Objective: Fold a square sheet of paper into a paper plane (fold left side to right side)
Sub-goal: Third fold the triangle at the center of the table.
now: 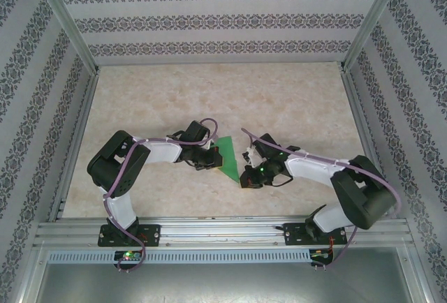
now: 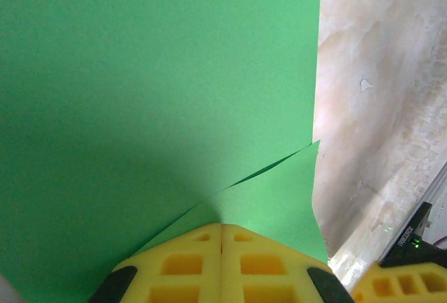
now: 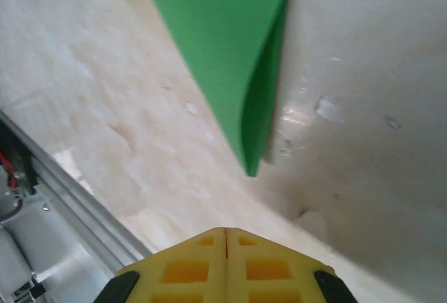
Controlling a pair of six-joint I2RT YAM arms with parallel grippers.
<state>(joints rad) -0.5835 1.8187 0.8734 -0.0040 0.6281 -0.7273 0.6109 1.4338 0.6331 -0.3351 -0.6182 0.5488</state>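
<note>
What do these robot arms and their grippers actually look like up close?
The left arm and right arm both have smooth white shells between chunky black joints, with a thin purple cable looping along each. A small green light glows near the right arm's wrist. The left gripper and right gripper have bright yellow fingers moulded with rectangular pockets, black at the outer corners.

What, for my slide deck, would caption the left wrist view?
Shut left gripper where two layers of the folded paper meet, table beside.

The beige table (image 1: 279,100) bears creased green paper (image 1: 228,160).
</note>
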